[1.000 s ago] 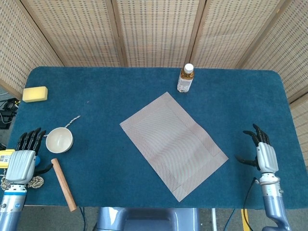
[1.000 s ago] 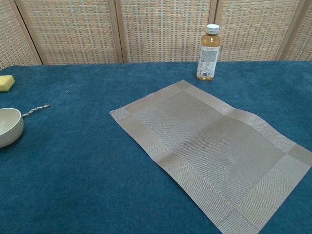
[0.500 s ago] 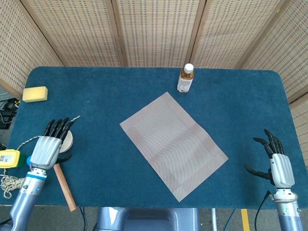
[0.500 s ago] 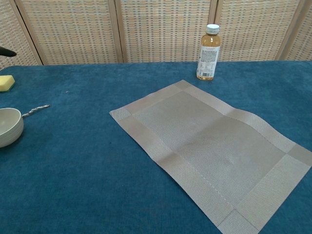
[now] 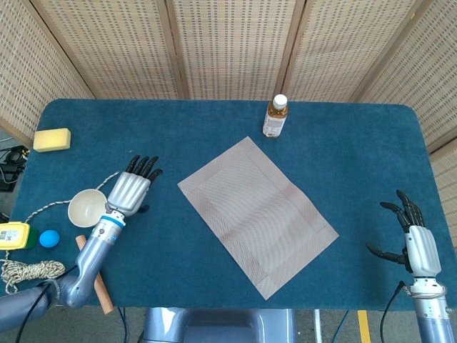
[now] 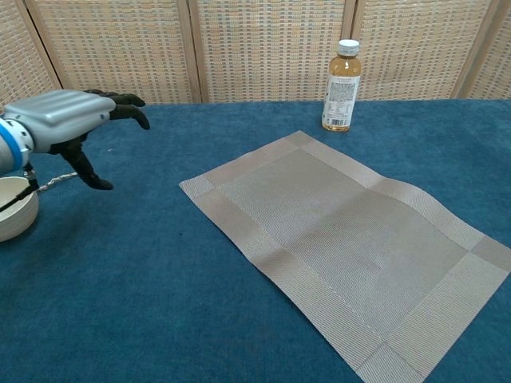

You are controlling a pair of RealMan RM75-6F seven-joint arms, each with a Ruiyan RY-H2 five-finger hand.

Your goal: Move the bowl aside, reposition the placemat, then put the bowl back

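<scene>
A grey woven placemat (image 5: 257, 212) (image 6: 343, 239) lies skewed across the middle of the blue table, bare. The cream bowl (image 5: 86, 207) (image 6: 14, 208) sits on the cloth at the left, off the mat. My left hand (image 5: 131, 189) (image 6: 68, 120) hovers just right of the bowl, fingers spread toward the mat, holding nothing. Over the table's front right corner my right hand (image 5: 414, 239) is open and empty, seen only in the head view.
A bottle of amber drink (image 5: 275, 116) (image 6: 341, 86) stands behind the mat's far corner. A yellow sponge (image 5: 51, 139) lies far left. A wooden stick (image 5: 95, 286), blue ball (image 5: 48, 239) and cord (image 5: 28, 270) lie around the bowl.
My left hand has swung from the table's front left edge, over the bowl, to the bowl's right side. My right hand drew back toward the front edge. Bowl and mat stayed put.
</scene>
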